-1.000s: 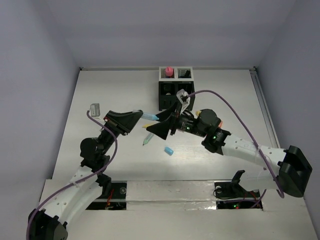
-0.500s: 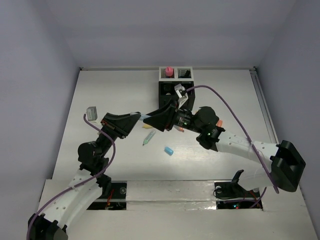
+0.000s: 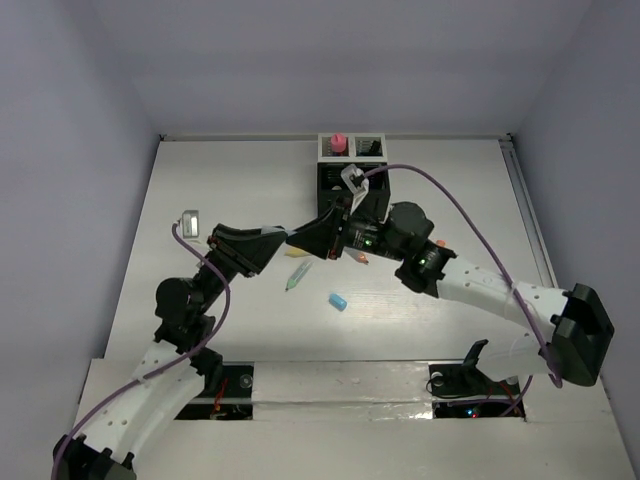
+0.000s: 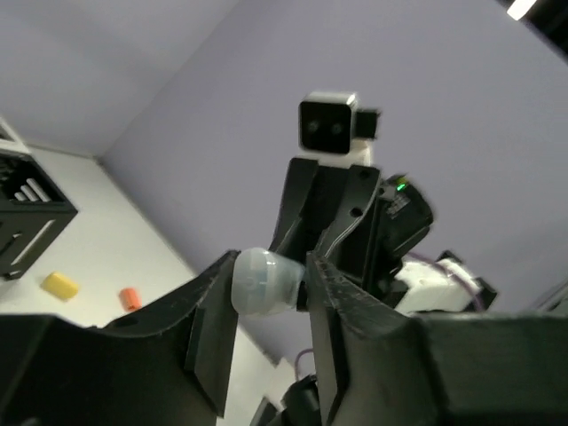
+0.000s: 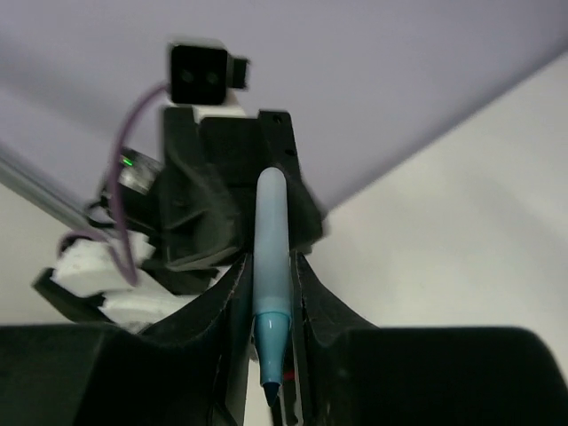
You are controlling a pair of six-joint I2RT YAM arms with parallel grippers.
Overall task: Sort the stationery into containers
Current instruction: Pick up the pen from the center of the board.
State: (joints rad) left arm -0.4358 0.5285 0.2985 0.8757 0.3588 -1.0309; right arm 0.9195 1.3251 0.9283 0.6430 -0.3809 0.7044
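Grip on the light blue pen (image 5: 270,232) is changing hands above the middle of the bench (image 3: 200,180), its long axis running tool to tool: right tool (image 5: 269,273) clamps the barrel, left tool (image 4: 269,282) opens around the rounded end, and the mesh organizer (image 3: 352,162) at the far edge lies nearer the right arm (image 3: 480,290).

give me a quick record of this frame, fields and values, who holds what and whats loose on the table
left gripper: opening around the rounded end of the light blue pen
right gripper: shut on the same pen's barrel, its tip bare
loose on table: greenish pen, light blue cap, orange piece
organizer: far side of the table, pink tube standing in a back compartment
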